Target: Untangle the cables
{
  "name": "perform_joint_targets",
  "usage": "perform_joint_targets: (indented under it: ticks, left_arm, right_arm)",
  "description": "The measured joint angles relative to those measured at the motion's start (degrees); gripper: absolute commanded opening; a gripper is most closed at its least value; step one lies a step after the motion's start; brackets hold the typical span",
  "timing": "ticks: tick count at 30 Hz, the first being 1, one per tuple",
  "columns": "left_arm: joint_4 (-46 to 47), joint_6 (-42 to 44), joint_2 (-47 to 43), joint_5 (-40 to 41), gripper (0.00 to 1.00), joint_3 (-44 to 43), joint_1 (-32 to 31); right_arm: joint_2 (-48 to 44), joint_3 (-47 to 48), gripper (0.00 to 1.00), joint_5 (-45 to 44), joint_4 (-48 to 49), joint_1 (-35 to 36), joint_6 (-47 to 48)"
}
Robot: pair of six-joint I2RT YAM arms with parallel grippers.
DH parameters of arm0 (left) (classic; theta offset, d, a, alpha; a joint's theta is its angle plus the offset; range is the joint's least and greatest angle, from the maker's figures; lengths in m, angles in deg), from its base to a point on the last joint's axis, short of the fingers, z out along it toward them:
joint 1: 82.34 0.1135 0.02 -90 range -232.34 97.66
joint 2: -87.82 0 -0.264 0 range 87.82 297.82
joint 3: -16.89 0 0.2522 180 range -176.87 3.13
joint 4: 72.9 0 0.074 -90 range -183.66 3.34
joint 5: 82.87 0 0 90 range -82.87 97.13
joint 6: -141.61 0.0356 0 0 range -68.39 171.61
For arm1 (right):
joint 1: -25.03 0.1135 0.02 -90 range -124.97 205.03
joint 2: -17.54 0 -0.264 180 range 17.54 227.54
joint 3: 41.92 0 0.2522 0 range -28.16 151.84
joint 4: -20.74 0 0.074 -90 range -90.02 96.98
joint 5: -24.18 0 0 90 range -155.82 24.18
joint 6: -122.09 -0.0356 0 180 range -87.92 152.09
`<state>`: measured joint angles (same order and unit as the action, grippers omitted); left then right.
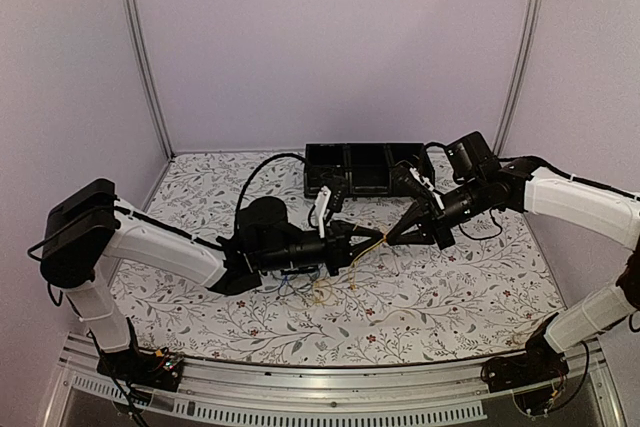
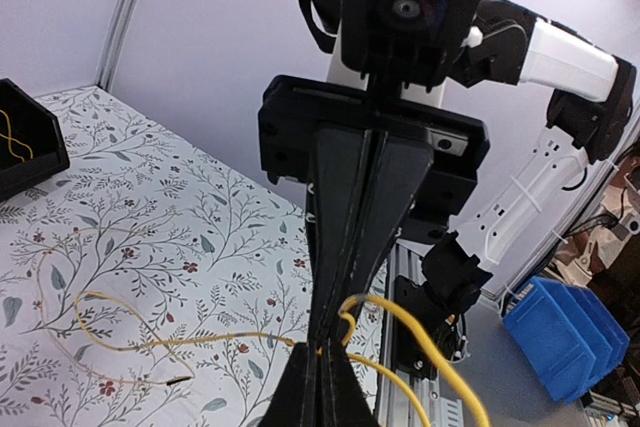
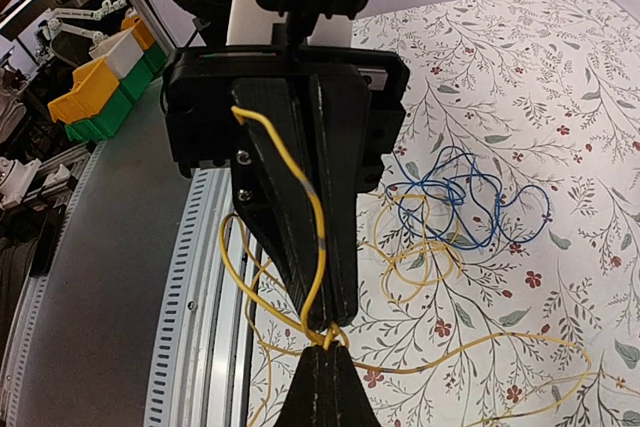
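From above, the left end effector and the right end effector meet almost tip to tip over the middle of the flowered desk. A short stretch of yellow cable runs between them. Other cables lie loose on the desk, just on the near side of the left end effector. A black compartment tray sits at the far side. The step in hand looks like drawing one yellow strand out of the tangle — both arms have hold of it, and one yellow cable already lies apart in the tray.

In the left wrist view, the left end effector is clenched at the bottom edge, with the yellow cable coming out at its tips and curving off to the right. The right end effector faces it, jaws pressed together, pinching the same strand. A thinner yellowish cord lies on the desk to the left.

In the right wrist view, the right end effector is clenched on the yellow cable where it forms a small loop at the tips. From there the strand runs up over one finger of the left end effector. A blue cable lies coiled on the desk beyond, overlapping pale yellow loops. The next move probably calls for easing the two arms apart slowly — and watching that the small loop does not cinch into a knot.
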<state>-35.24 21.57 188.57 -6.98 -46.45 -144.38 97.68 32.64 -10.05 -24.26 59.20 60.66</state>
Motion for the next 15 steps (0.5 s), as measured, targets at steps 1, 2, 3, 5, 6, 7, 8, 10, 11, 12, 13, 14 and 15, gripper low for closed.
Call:
perform_joint_targets:
  ticks: [1,2,3,5,6,7,8,10,11,12,13,14,15]
  left_arm:
    - [0.0,0.0,0.0,0.0,0.0,0.0,0.0]
    - [0.0,0.0,0.0,0.0,0.0,0.0,0.0]
    - [0.0,-0.1,0.0,0.0,0.0,0.0,0.1]
    - [0.0,-0.1,0.1,0.0,0.0,0.0,0.1]
    - [0.0,-0.1,0.1,0.0,0.02,0.0,0.1]
    - [0.0,-0.1,0.1,0.0,0.09,0.0,0.1]
    - [0.0,0.0,0.1,0.2,0.16,0.0,0.2]
    - [-0.4,0.5,-0.2,1.8,0.28,0.2,0.2]
    - [-1.0,0.8,-1.0,3.5,0.31,1.0,0.2]
    - [-1.8,1.1,-2.9,6.1,0.32,2.8,0.3]
    - [-2.8,1.7,-5.1,8.4,0.32,4.6,0.4]
    - [-3.7,2.3,-7.9,11.2,0.32,6.6,0.5]
    - [-4.4,2.7,-10.3,13.7,0.32,8.1,0.6]
  right_arm:
    - [0.0,0.0,0.0,0.0,0.0,0.0,0.0]
    - [0.0,0.0,0.0,0.0,0.0,0.0,-0.1]
    - [0.1,0.0,0.0,0.0,0.0,0.0,-0.1]
    - [0.2,0.0,0.0,0.0,0.1,0.0,-0.1]
    - [0.2,0.0,0.0,0.0,0.1,0.0,-0.1]
    - [0.2,0.0,0.0,0.0,0.1,0.0,-0.2]
    - [0.2,0.0,0.0,-0.1,0.2,0.0,-0.3]
    - [0.2,0.0,0.0,-0.5,0.5,0.0,-0.7]
    - [0.2,0.0,0.0,-0.8,0.7,0.1,-0.9]
    - [0.2,0.0,0.0,-1.2,0.9,0.1,-1.2]
    - [0.2,0.0,0.0,-1.4,1.0,0.2,-1.6]
    - [0.2,0.0,0.0,-1.6,1.2,0.2,-1.9]
    - [0.2,0.0,0.0,-1.8,1.4,0.3,-2.3]
